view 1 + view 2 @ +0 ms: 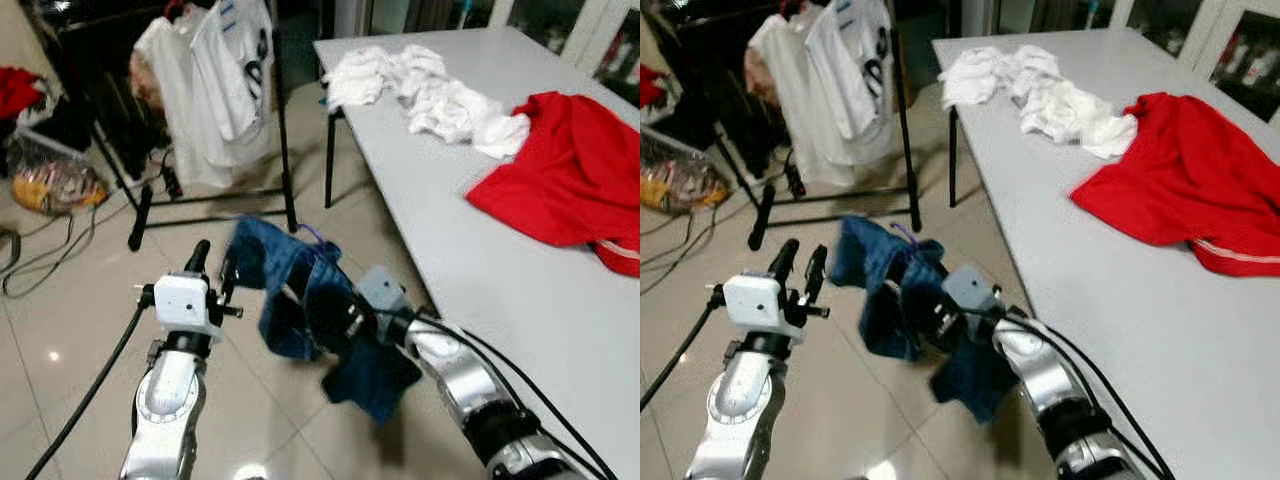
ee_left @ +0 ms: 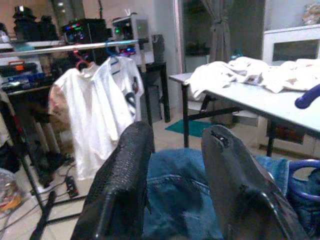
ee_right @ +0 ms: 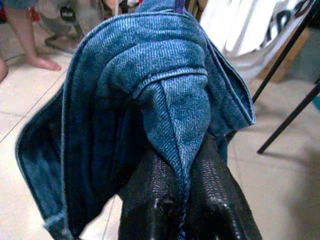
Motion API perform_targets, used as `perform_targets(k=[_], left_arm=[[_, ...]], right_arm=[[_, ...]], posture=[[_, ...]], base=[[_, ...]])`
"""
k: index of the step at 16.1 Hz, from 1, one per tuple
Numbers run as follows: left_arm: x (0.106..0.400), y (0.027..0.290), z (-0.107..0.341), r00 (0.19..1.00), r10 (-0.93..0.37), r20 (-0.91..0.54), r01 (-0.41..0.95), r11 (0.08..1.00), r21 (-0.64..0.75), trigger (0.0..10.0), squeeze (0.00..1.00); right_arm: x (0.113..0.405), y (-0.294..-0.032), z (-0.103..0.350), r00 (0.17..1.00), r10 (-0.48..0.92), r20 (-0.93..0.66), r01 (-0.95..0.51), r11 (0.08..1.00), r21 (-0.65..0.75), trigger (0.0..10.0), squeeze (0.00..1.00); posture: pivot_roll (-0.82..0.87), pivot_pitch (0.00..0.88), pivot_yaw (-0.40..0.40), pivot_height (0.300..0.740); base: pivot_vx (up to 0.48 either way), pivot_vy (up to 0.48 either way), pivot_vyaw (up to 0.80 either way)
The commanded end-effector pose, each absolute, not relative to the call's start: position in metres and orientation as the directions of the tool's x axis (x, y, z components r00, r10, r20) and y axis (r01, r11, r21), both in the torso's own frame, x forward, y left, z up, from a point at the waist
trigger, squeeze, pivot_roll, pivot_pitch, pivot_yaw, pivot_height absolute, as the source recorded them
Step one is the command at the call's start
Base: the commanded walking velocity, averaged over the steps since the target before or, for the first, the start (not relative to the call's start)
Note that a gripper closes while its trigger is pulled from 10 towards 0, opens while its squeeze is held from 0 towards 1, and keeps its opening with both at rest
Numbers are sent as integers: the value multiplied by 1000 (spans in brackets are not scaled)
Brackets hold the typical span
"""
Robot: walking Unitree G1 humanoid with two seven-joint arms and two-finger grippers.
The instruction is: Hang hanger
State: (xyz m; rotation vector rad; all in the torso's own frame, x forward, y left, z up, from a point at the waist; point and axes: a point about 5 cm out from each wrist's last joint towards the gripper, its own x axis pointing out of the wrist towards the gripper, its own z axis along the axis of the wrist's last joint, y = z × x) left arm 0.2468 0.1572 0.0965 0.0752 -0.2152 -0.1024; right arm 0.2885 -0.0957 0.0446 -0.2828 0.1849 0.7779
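A blue denim garment (image 1: 290,290) on a purple hanger (image 1: 312,236) hangs in the air over the floor, left of the table. My right gripper (image 3: 182,165) is shut on a fold of the denim, which drapes over its fingers (image 3: 150,195). My left gripper (image 1: 213,262) is open just left of the garment, its fingers (image 2: 125,170) apart with the denim beyond them. Further back on the left, a black clothes rack (image 1: 284,150) holds white shirts (image 1: 215,80) on its rail (image 2: 75,46).
A long white table (image 1: 480,260) runs along the right, carrying a red garment (image 1: 570,180) and a heap of white clothes (image 1: 430,90). Cables and bags (image 1: 50,185) lie on the tiled floor at the left. A person's bare foot (image 3: 35,60) stands nearby.
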Motion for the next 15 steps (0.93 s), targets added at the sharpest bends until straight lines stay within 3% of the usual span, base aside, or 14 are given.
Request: perform_targets(k=[1, 10, 15], left_arm=[[243, 164, 92, 977, -92, 192, 74, 992, 98, 10000, 0], [240, 163, 89, 978, -98, 183, 80, 992, 102, 10000, 0], [240, 163, 89, 978, -102, 182, 85, 991, 103, 10000, 0]], right_arm=[[293, -88, 54, 693, 685, -223, -720, 666, -195, 10000, 0], [291, -88, 51, 685, 693, -223, -728, 657, -194, 10000, 0], [291, -90, 51, 692, 688, -220, -722, 668, -181, 10000, 0]], posture=[[-4, 0, 43, 740], [-1, 0, 41, 740], [-4, 0, 44, 740]], base=[[337, 0, 800], [330, 0, 800], [321, 0, 0]])
